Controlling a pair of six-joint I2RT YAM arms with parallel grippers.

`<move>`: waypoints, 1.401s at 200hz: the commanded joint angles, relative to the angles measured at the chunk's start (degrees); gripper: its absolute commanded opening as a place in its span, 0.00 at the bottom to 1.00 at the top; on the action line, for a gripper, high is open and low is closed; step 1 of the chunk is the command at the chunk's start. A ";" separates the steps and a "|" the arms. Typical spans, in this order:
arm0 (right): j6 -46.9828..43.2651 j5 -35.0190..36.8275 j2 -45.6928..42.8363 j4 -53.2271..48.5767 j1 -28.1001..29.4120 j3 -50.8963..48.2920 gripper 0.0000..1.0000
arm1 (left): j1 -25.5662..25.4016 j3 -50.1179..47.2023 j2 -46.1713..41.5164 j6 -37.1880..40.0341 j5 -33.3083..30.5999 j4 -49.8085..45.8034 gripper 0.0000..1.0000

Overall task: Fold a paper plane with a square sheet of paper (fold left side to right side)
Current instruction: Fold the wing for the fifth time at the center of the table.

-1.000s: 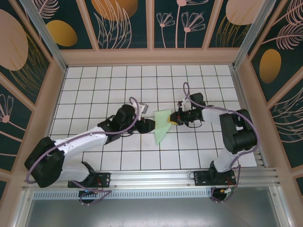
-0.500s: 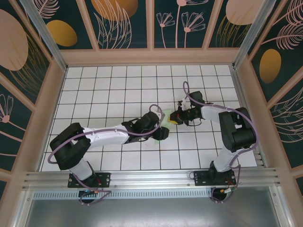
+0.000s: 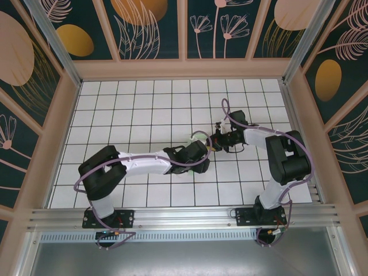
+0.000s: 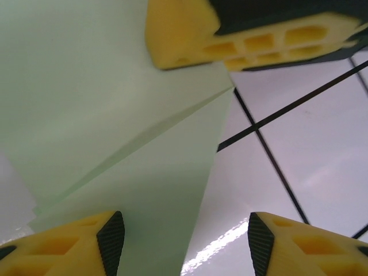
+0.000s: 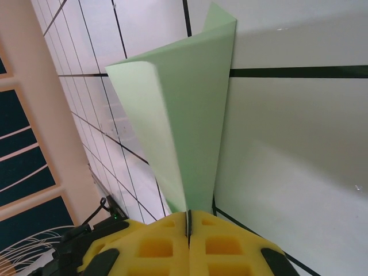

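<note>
The pale green sheet of paper (image 5: 190,115) is folded into a narrow pointed shape with a raised flap. My right gripper (image 5: 188,221) is shut on its near end, yellow fingers pressed together. In the left wrist view the paper (image 4: 115,115) lies on the white tiles with a diagonal crease, and the right gripper's yellow fingers (image 4: 241,34) show at the top. My left gripper (image 4: 185,241) is open just above the sheet's right edge, which runs between its fingertips. From above, the left gripper (image 3: 201,154) covers most of the paper and meets the right gripper (image 3: 214,142).
The floor is white grid tiles (image 3: 138,109) inside a wooden-framed enclosure with patterned walls (image 3: 184,69). An aluminium rail (image 3: 184,215) runs along the near edge by the arm bases. Both arms reach toward the middle of the floor.
My left arm has come down and a little to the right and now hovers over the paper, its jaws a little wider. The right gripper has stayed shut on the paper.
</note>
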 commanded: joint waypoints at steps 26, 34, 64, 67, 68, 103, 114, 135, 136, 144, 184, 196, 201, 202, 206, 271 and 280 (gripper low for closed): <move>0.50 1.28 1.57 -2.30 0.73 1.53 0.00 | -0.25 1.43 2.42 -0.93 -5.50 -4.31 0.59; 0.54 1.24 1.73 -2.29 0.83 1.47 0.00 | -0.27 1.39 2.64 -0.97 -5.60 -4.32 0.58; 0.47 1.37 2.37 -2.34 1.33 1.80 0.00 | -0.19 1.17 3.54 -0.93 -5.26 -3.58 0.55; 0.51 1.43 2.34 -2.30 1.34 1.87 0.00 | -0.26 1.09 3.70 -0.93 -5.20 -3.47 0.54; 0.49 1.44 2.41 -2.29 1.34 1.83 0.00 | -0.27 1.08 3.73 -0.97 -5.18 -3.41 0.54; 0.21 1.39 2.92 -2.74 1.60 2.30 0.00 | -0.26 1.22 4.60 -1.09 -4.89 -2.91 0.48; 0.06 1.29 2.92 -2.73 1.61 2.34 0.00 | -0.20 1.08 4.80 -1.19 -5.11 -2.83 0.46; -0.89 1.31 2.96 -3.81 1.61 2.88 0.00 | -0.26 0.40 4.72 -1.45 -6.09 -2.24 0.42; -0.96 1.38 2.94 -3.98 1.60 2.91 0.00 | -0.26 0.39 4.68 -1.45 -6.11 -2.23 0.42; -1.55 1.62 3.00 -4.69 1.60 3.12 0.00 | -0.22 0.38 4.65 -1.63 -6.34 -2.09 0.39; -1.90 2.65 2.63 -5.28 1.26 3.41 0.00 | -0.20 1.23 3.79 -1.36 -6.44 -1.68 0.23; -2.03 2.96 2.55 -5.35 1.17 3.69 0.02 | -0.26 1.51 3.52 -1.15 -6.47 -1.81 0.17; -2.16 3.25 2.51 -5.56 1.10 3.83 0.03 | -0.20 1.67 3.47 -1.10 -6.54 -1.93 0.14; -2.16 3.28 2.45 -5.64 1.08 3.86 0.03 | -0.24 1.68 3.49 -1.10 -6.55 -1.94 0.14; -2.24 3.57 2.34 -5.83 1.07 3.99 0.04 | -0.27 1.77 3.35 -1.02 -6.64 -1.94 0.12; -2.26 11.67 -8.37 -3.81 -4.32 1.60 0.42 | -0.24 3.85 3.66 -0.72 -4.38 -2.20 0.00; -2.00 12.92 -10.90 -3.21 -5.41 0.48 0.49 | -0.14 4.44 3.71 -0.49 -3.25 -2.29 0.00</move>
